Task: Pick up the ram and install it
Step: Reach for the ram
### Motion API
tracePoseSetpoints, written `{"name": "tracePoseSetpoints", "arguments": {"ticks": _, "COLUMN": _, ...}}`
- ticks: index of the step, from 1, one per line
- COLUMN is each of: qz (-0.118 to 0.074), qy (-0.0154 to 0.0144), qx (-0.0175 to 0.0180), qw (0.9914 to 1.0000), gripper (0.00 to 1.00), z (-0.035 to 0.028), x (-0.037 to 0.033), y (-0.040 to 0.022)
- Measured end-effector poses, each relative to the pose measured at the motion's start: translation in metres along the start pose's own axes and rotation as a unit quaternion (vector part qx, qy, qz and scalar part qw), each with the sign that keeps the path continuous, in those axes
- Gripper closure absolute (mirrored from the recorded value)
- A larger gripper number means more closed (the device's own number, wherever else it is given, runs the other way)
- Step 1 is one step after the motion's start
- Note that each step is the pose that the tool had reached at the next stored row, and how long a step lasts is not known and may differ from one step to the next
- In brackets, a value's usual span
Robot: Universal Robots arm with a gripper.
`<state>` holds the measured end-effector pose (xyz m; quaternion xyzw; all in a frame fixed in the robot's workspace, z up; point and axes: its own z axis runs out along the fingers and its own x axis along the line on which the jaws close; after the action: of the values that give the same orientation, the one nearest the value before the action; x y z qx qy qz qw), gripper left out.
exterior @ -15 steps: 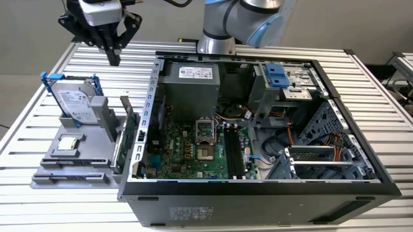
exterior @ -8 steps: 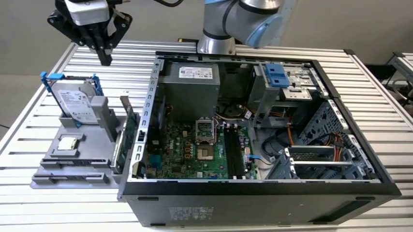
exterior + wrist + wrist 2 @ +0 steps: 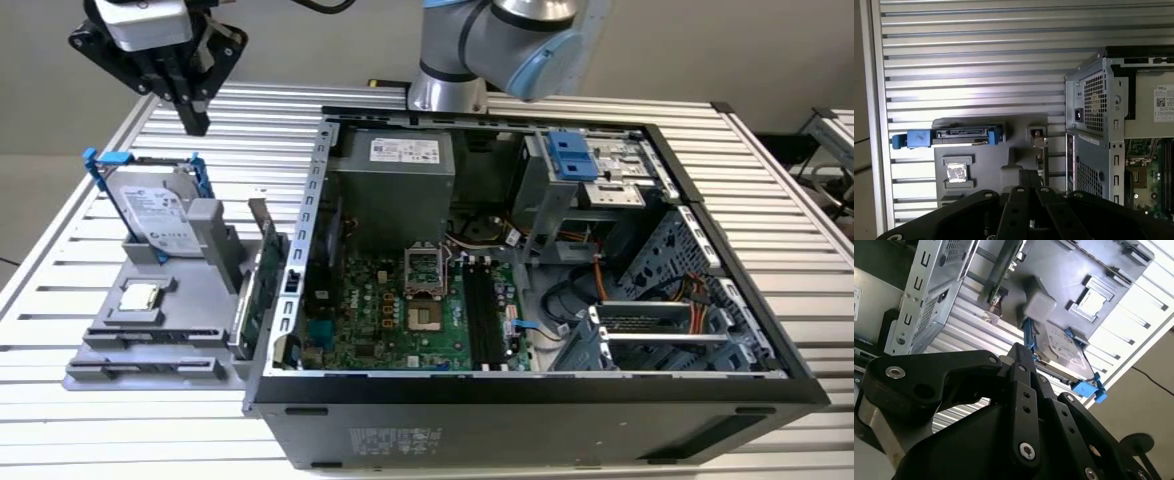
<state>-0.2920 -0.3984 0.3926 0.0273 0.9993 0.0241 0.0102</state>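
Black two-finger hand (image 3: 196,118) hovers above slatted aluminium desk (image 3: 54,190), fingers pressed together, nothing held. Nearby: grey plastic parts holder (image 3: 147,345) w/ blue-framed hard drive (image 3: 150,215) and small square silver processor chip (image 3: 140,297). Long thin dark ram sticks sit in slots along holder's front edge — well apart from hand, easy to tell from larger green card at holder's side nearest open black PC case.

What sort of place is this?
Likely a robot workbench for computer assembly: an open desktop case on a slatted metal table, beside a grey fixture holding a hard drive.
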Motion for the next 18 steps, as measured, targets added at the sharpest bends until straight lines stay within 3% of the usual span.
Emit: {"name": "tracePoseSetpoints", "arguments": {"ticks": 18, "qz": -0.001, "qy": 0.0001, "qx": 0.0000, "qw": 1.00000, "gripper": 1.00, "z": -0.0008, "x": 0.0414, "y": -0.0023}}
